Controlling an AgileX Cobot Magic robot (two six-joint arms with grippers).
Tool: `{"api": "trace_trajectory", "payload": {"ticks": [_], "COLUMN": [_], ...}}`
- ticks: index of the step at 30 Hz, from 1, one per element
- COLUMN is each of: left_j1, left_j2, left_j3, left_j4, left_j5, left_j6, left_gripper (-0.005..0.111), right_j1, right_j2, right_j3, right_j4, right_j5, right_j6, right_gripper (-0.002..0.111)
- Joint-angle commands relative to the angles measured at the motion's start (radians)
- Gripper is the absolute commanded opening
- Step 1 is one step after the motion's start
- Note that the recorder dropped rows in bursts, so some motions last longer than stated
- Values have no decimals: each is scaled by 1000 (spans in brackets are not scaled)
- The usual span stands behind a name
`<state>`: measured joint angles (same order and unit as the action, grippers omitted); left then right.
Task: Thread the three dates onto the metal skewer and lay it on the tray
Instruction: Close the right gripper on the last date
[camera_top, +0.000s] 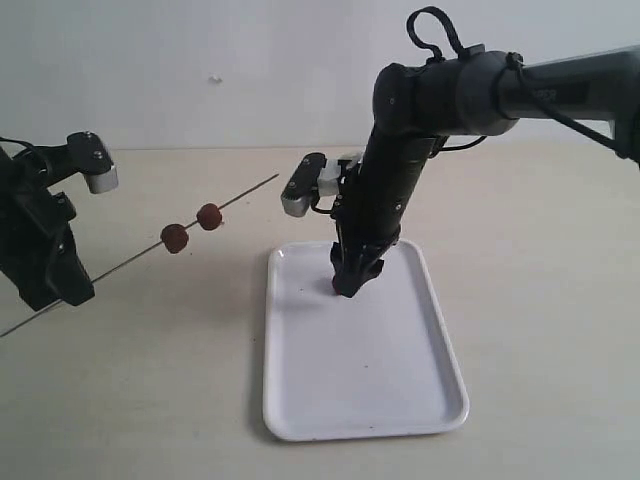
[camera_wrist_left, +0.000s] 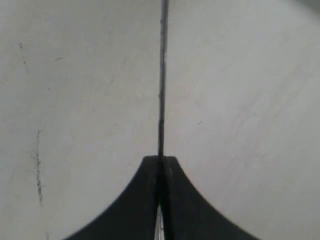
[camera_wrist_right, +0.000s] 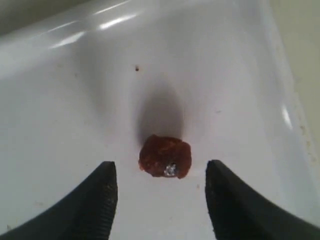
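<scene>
Item 1 — left gripper (camera_top: 72, 292): jaws closed on the metal skewer (camera_top: 130, 261). The left wrist view shows the black fingertips (camera_wrist_left: 150, 172) pinched tight around the thin rod (camera_wrist_left: 161, 80). It shows nothing of what the rod carries.

Item 2 — metal skewer: held clear of the table (camera_top: 540, 300), slanting up toward the middle of the scene. Only the exterior view shows its load of two dates (camera_top: 175, 238) (camera_top: 209, 216), threaded side by side, well short of the free tip.

Item 3: right gripper (camera_top: 355, 282), lowered over the far end of the tray (camera_top: 360, 390), jaws part open. In the exterior view its fingers hide almost all of what lies beneath them.

Item 4: third date (camera_wrist_right: 165, 156), lying on the white tray floor (camera_wrist_right: 75, 100). It is plain only in the right wrist view, between the parted fingers (camera_wrist_right: 102, 195) of the right gripper (camera_wrist_right: 161, 170) and clear of both.
</scene>
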<state>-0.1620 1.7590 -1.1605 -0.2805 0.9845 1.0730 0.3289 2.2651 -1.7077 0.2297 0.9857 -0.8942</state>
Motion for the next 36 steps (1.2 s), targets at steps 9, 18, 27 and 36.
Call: {"api": "trace_trajectory", "payload": {"ticks": [9,18,27,36], "left_j1": [2,2,2,2], "left_j2": [-4,-4,-4,-4], "left_j3": [-3,-3,-3,-3], "left_j4": [-21,-37,-47,-49], "left_j5": [-6,-7,-21,-33], "left_j6": [-7,-7,-7,-7], "left_gripper": [0,0,0,0], "right_j1": [9,9,9,9], "right_j2": [17,43,55,55], "right_j3": [-15,-15,-15,-15], "right_j4": [-11,-4,-51,-49], "right_j5": [-60,-60,-67,-65], "right_j6": [9,43,54,54], "right_gripper": [53,53,53,44]}}
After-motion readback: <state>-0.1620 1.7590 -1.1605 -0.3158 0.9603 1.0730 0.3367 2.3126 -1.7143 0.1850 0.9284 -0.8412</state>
